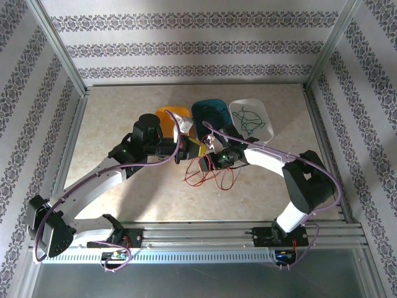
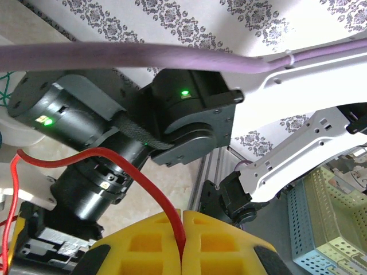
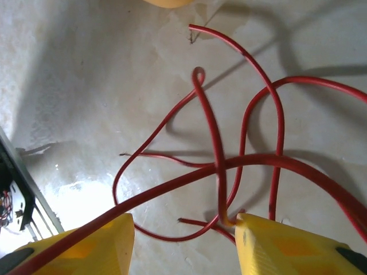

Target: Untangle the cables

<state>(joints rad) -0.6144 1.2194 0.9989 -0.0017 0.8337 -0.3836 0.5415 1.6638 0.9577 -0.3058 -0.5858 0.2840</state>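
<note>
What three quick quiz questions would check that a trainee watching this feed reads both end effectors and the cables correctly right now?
1. True or false: the left end effector is shut on a red cable.
2. Multiple choice: the green cable lies in which bin? A orange, B teal, C clear.
3. Fill in: the right end effector, over the loose red loops, is ___ (open or shut).

Key: 1 true, the yellow fingers meet with the cable pinched in the seam. 2 C, the clear bin. 3 open, the two yellow fingers stand well apart.
</note>
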